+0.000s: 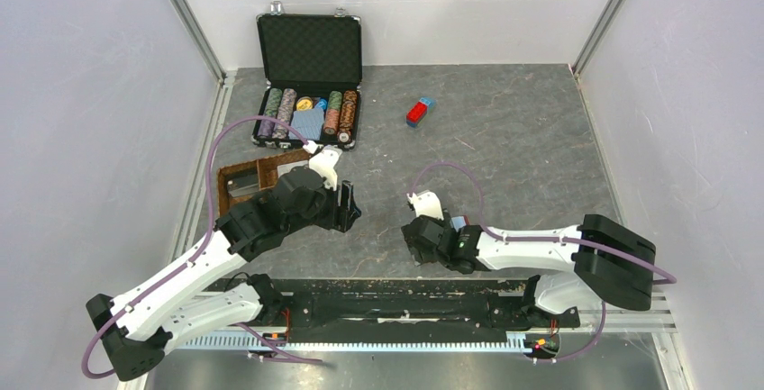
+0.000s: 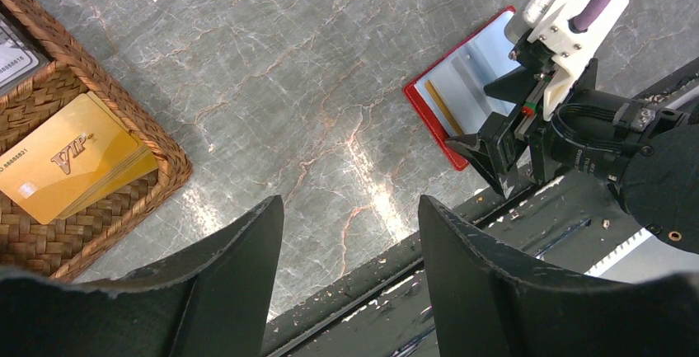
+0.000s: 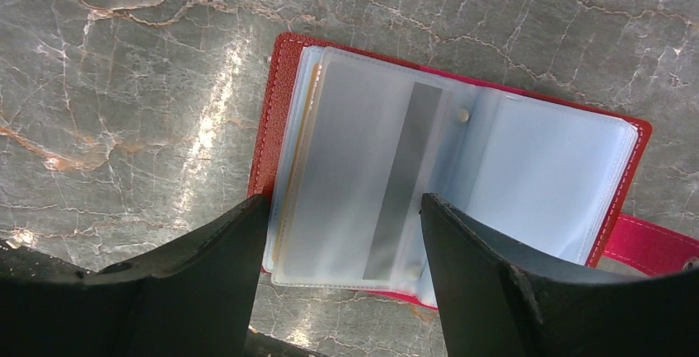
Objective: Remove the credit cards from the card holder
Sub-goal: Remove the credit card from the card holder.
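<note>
On the grey table (image 3: 124,85) the holder (image 3: 527,167) lies open, a card (image 3: 363,167) sleeved inside. The right gripper (image 3: 342,209) above it and the left gripper (image 2: 350,209) both gape wide.

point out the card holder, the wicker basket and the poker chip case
card holder (image 3: 511,176), right wrist view, on its right clear sleeve
wicker basket (image 2: 124,110), left wrist view, on its woven rim
poker chip case (image 1: 309,48), top view, on the open lid

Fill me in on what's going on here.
Two robot arms are emptying a red card holder. It lies open on the table under the open right gripper, with a striped card in its clear sleeve. The left gripper, also open, hovers beside a basket holding gold cards.
</note>
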`<action>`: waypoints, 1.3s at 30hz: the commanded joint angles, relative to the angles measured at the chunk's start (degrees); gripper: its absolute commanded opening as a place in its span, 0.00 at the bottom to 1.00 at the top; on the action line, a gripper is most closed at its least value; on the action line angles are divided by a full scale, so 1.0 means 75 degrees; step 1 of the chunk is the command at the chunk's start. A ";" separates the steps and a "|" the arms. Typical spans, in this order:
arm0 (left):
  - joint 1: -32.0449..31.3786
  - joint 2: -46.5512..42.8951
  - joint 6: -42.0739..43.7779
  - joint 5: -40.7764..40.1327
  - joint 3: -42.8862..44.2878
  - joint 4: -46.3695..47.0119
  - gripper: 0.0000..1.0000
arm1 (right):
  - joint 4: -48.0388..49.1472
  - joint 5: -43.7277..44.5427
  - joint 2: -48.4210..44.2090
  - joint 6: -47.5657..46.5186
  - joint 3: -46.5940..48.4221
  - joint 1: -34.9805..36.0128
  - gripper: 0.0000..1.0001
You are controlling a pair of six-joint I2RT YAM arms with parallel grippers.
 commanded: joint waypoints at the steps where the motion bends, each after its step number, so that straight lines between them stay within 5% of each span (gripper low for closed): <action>1: -0.0015 -0.0111 0.0169 -0.0069 -0.0008 0.0126 0.68 | 0.0092 -0.0062 -0.0209 0.0189 -0.0176 -0.0059 0.71; 13: -0.0015 0.0034 -0.0119 0.0181 0.0068 0.0217 0.68 | 0.1543 -0.1335 -0.1069 0.0167 -0.1099 -0.0673 0.60; 32: -0.0019 0.0908 -0.0707 0.1221 -0.0011 0.1216 0.68 | 0.3052 -0.2691 -0.1987 0.0085 -0.2279 -0.1628 0.64; 39: -0.0039 0.1322 -0.1242 0.1925 -0.0568 0.2567 0.67 | 0.3284 -0.2843 -0.2235 0.0005 -0.2502 -0.1785 0.63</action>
